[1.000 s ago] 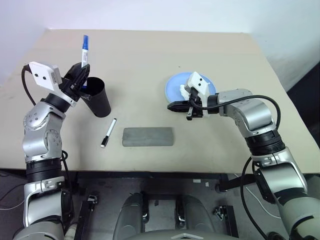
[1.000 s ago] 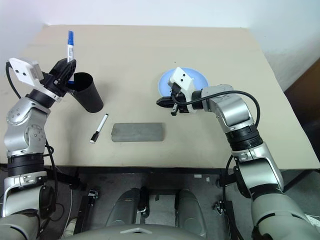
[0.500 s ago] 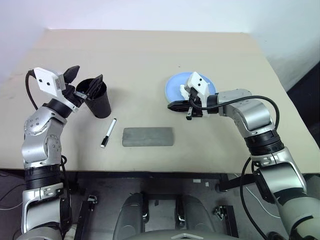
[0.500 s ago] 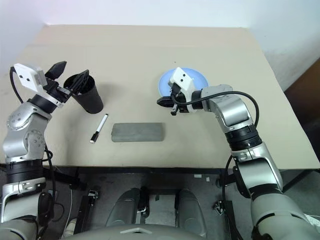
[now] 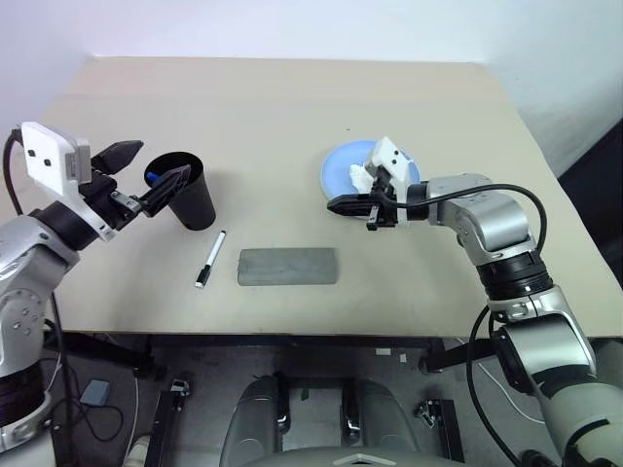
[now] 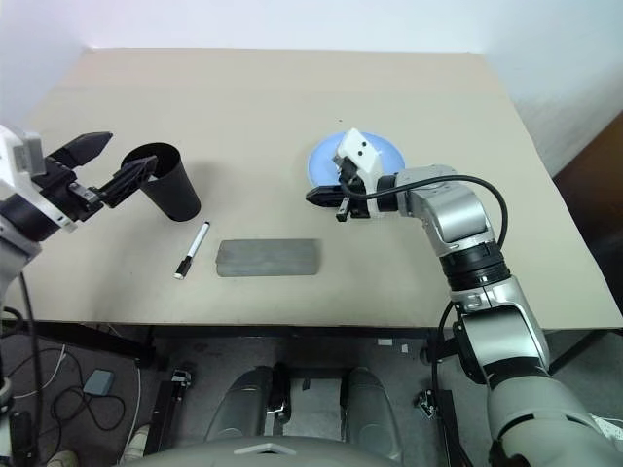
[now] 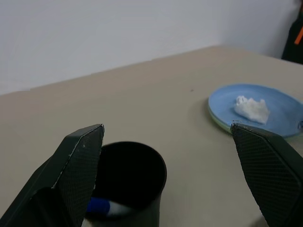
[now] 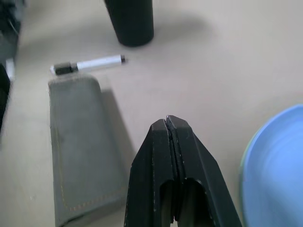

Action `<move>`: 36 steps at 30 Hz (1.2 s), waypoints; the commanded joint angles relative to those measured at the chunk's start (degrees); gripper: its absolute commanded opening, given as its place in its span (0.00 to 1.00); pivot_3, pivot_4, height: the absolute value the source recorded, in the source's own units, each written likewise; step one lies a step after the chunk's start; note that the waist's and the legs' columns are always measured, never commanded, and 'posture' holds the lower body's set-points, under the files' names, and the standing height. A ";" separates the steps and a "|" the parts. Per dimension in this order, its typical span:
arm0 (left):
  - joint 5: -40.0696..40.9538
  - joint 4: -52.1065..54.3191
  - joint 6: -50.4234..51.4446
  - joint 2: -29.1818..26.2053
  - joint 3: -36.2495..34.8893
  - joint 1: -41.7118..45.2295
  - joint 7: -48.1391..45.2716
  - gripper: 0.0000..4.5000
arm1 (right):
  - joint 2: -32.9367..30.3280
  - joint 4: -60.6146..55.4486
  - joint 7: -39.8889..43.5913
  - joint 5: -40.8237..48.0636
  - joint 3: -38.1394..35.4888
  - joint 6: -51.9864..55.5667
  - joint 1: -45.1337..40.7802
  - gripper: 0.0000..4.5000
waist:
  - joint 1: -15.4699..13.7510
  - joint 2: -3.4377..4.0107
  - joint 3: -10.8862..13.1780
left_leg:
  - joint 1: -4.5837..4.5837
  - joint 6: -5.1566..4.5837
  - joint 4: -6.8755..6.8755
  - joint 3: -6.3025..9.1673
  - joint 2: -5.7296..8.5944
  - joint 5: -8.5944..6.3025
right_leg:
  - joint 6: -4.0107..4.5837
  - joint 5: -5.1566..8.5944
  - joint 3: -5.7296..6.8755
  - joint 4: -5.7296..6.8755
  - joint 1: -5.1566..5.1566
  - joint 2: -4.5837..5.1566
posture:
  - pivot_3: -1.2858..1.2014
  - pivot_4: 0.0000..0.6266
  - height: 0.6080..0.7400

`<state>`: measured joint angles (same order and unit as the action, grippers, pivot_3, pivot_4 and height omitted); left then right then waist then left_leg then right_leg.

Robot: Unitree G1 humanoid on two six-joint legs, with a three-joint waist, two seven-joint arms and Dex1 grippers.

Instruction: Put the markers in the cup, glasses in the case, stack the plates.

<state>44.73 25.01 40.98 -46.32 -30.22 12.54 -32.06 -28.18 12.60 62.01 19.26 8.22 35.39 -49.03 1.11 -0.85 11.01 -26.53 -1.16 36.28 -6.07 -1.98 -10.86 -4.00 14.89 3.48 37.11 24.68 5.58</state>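
In the head views, the left gripper (image 5: 146, 188) is standing wide open and empty, hanging level beside the cup (image 5: 187, 190), on the side of the table's left edge. One finger is reaching just to the cup's rim. The blue marker (image 5: 154, 176) is lying inside the cup. The black marker (image 5: 210, 259) is lying on the table (image 5: 292, 107) between the cup and the case (image 5: 288, 266), nearer the front edge. I am judging that a careless sweep of this open gripper toward the black marker could knock the cup over, since the cup is tall and the finger is so near to it. The right gripper (image 5: 339, 205) is closed on nothing, hovering beside the plates (image 5: 343, 170), which are sitting toward the right edge with a white tissue (image 5: 362, 176) on them.

In the left wrist view, the two fingers (image 7: 75, 170) are standing far apart with the cup low between them, and a blue cap is showing just inside its rim. The blue plate (image 7: 265, 118) with the tissue is lying beyond, well apart.

In the right wrist view, the fingers (image 8: 173, 156) are pressed together. The case and the black marker are lying ahead of them, apart, and the blue plate's rim is just beside. A risk here is that this closed gripper could push the plates toward the edge if it is moving sideways.
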 commanded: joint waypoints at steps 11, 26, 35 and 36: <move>9.71 8.48 13.07 -3.48 -8.66 -19.22 0.24 1.00 | -3.19 -3.19 6.59 5.91 -5.48 -1.70 0.68 0.20 | -0.06 0.03 0.02 | 0.00 0.04 -0.24 -0.02 -0.01 -0.01 | 0.12 -0.01 -0.08 -0.11 0.37 0.05 | 0.52 0.24 0.78; 1.55 2.91 21.25 -1.68 8.96 -5.43 13.59 1.00 | -4.59 -5.83 1.84 3.60 -5.05 -1.80 2.32 0.99 | -0.07 0.02 0.01 | -0.14 0.19 -1.00 -0.26 0.01 0.12 | 0.80 -0.52 -0.13 -0.89 0.43 -0.03 | 0.52 0.24 0.78; -1.31 -1.44 34.13 3.60 16.45 5.06 21.99 1.00 | -5.27 -7.11 -0.01 2.08 -4.38 -1.52 3.28 0.99 | -0.19 0.01 0.01 | -0.13 0.14 -0.48 -0.26 -0.11 0.15 | 0.56 -0.61 -0.03 -0.86 0.17 -0.21 | 0.52 0.24 0.78; -1.71 -1.55 36.03 4.02 16.97 5.77 22.85 1.00 | -5.26 -7.28 -0.21 2.02 -4.37 -1.43 3.39 0.99 | -0.20 0.01 0.01 | -0.14 0.13 -0.41 -0.26 -0.12 0.14 | 0.47 -0.66 -0.02 -0.86 0.14 -0.23 | 0.52 0.24 0.78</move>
<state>44.23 23.20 74.17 -42.43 -13.89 17.24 -10.76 -32.79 7.92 62.21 21.18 4.30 34.50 -45.53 0.91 -0.83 11.02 -26.68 -1.03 35.92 -6.33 -2.11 -10.72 -3.60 14.19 3.45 36.25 24.80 5.34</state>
